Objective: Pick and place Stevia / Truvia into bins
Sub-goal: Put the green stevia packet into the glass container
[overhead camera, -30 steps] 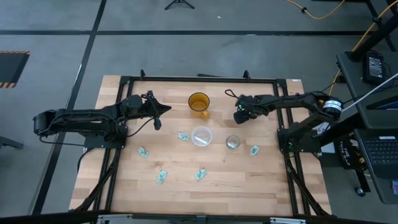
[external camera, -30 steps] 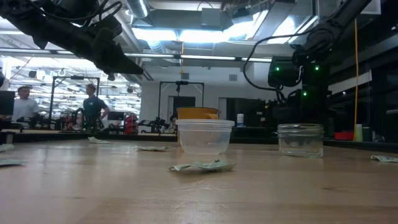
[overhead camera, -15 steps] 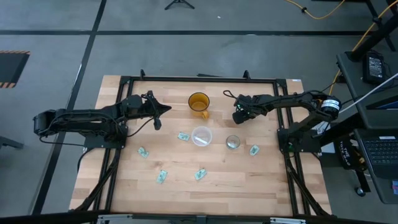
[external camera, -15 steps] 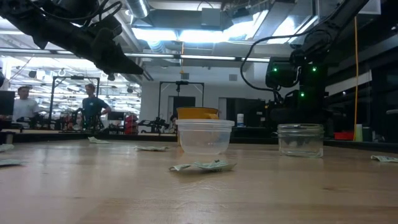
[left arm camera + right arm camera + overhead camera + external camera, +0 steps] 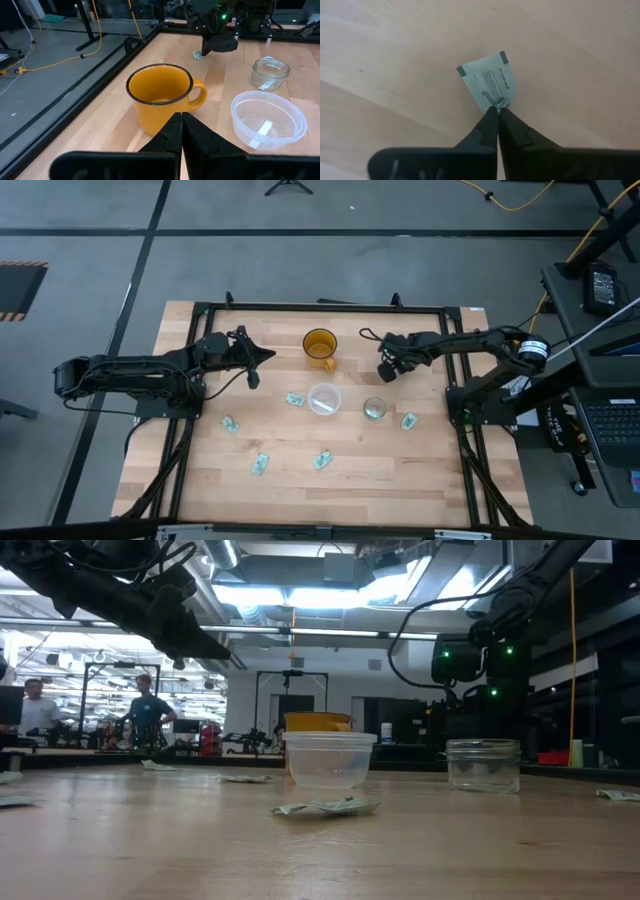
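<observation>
My right gripper (image 5: 497, 114) is down at the table's far right, shut on one Stevia packet (image 5: 487, 81), pale green and white. Several more packets lie flat on the wood: (image 5: 294, 399), (image 5: 230, 424), (image 5: 261, 465), (image 5: 322, 461), (image 5: 408, 421). The bins stand mid-table, a clear plastic cup (image 5: 324, 398) and a small jar (image 5: 374, 409). A narrow white strip, like a label, shows in each, one in the cup (image 5: 262, 128) and one in the jar (image 5: 266, 85). My left gripper (image 5: 268, 356) hangs shut above the table, left of the amber mug. My right gripper pinches the packet's near short end (image 5: 498, 104) between its two fingertips. The fingers come from above, pointing down at the table. The packet's far end (image 5: 480, 65) looks flat against the wood; I cannot tell whether any of it is lifted.
An amber mug (image 5: 320, 345) stands at the far middle, between the two arms. A black frame (image 5: 300, 306) borders the table's far and side edges. People stand in the room beyond the table (image 5: 145, 712).
My right gripper has shut on the packet beneath it, staying at the same spot at the table's far right. The other packets, the cups and my left arm have kept still.
</observation>
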{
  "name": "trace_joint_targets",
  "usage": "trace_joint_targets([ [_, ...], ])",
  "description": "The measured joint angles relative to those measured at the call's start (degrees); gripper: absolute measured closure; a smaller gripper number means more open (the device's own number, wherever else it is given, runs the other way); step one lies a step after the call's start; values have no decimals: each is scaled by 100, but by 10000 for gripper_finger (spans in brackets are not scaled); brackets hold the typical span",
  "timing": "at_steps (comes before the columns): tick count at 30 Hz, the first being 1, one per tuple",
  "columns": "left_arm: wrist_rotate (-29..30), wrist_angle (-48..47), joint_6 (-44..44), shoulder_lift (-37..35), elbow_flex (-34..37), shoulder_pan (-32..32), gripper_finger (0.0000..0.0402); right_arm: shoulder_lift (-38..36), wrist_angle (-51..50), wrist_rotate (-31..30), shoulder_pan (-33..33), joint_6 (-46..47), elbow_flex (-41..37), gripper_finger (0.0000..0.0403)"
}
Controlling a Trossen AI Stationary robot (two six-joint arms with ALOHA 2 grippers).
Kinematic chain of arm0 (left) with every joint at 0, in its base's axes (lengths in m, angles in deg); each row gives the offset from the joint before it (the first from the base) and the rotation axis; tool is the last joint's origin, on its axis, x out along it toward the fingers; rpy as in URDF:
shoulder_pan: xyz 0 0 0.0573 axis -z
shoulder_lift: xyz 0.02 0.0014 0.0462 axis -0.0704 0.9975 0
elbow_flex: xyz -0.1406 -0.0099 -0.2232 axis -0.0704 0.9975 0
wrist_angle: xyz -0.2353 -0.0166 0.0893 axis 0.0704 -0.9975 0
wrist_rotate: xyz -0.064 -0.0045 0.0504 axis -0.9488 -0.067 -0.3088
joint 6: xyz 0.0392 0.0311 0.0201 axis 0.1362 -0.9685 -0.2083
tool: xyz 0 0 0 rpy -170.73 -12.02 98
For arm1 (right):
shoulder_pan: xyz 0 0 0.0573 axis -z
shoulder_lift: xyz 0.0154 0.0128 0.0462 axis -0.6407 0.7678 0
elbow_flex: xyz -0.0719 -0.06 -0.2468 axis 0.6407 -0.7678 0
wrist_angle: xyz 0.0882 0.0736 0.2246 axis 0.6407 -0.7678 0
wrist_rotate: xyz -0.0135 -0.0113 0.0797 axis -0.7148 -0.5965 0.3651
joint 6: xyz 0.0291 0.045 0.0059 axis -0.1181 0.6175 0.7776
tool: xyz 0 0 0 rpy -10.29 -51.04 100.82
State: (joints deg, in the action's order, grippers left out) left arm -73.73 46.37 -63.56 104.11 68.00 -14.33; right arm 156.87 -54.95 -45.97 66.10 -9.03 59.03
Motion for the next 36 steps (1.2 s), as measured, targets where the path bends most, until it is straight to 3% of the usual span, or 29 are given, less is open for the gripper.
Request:
trace_joint_targets([
  [15, 0, 0, 0, 0, 0, 2, 400, -1316, -130, 774, -200, -862, 384, 402],
  [24, 1, -1, 0, 0, 0, 1, 400, -1914, 274, 851, -907, -1742, 584, 402],
  [36, 0, -2, 0, 0, 0, 0, 400, -2176, 461, 841, -2063, -1919, 581, 403],
])
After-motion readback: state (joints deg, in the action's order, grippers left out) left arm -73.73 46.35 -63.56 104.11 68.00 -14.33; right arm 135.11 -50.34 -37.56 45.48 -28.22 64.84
